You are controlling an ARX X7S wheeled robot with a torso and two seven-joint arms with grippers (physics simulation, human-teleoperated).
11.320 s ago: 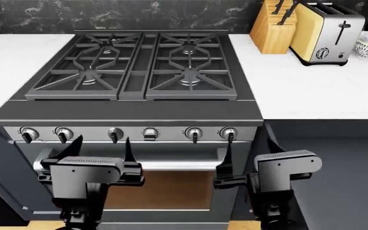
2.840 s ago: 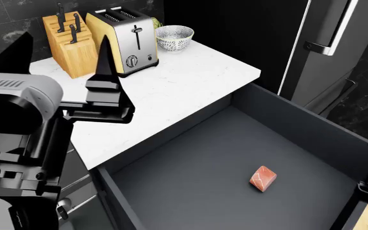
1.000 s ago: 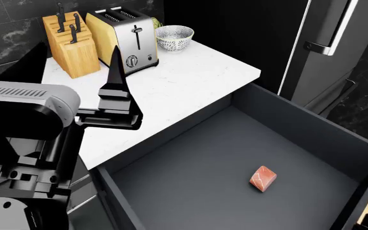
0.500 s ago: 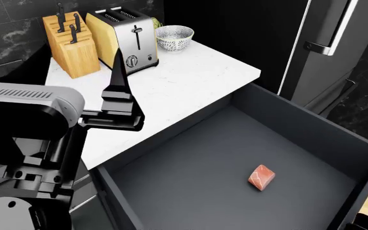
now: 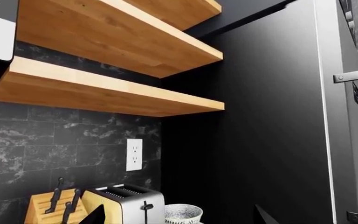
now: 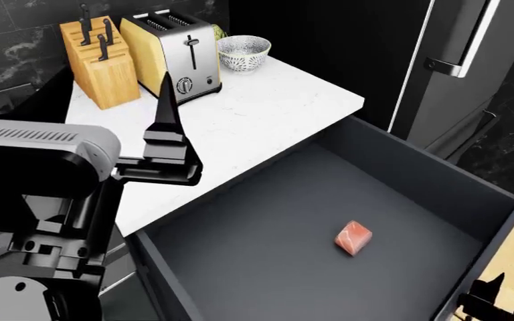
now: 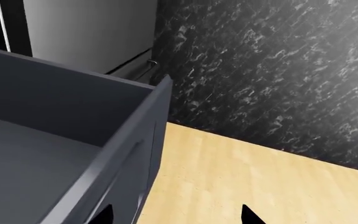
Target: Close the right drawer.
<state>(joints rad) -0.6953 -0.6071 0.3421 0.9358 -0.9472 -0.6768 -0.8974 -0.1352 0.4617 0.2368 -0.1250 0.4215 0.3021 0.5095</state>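
The drawer (image 6: 328, 221) stands pulled well out below the white worktop (image 6: 257, 127), its front panel (image 7: 126, 177) just beside my right claw (image 7: 175, 215). I judge it stiff, heavy and smooth on its runners, so I would not grip it: a flat push on the front panel should do. My right claw's tips stand apart, holding nothing. My left claw (image 6: 163, 150) hangs above the worktop; both fingertips show, standing apart. Inside lies one small pink block (image 6: 353, 237), probably loose. On the worktop: one toaster (image 6: 172, 57), one knife block (image 6: 101, 63), one bowl (image 6: 243, 52).
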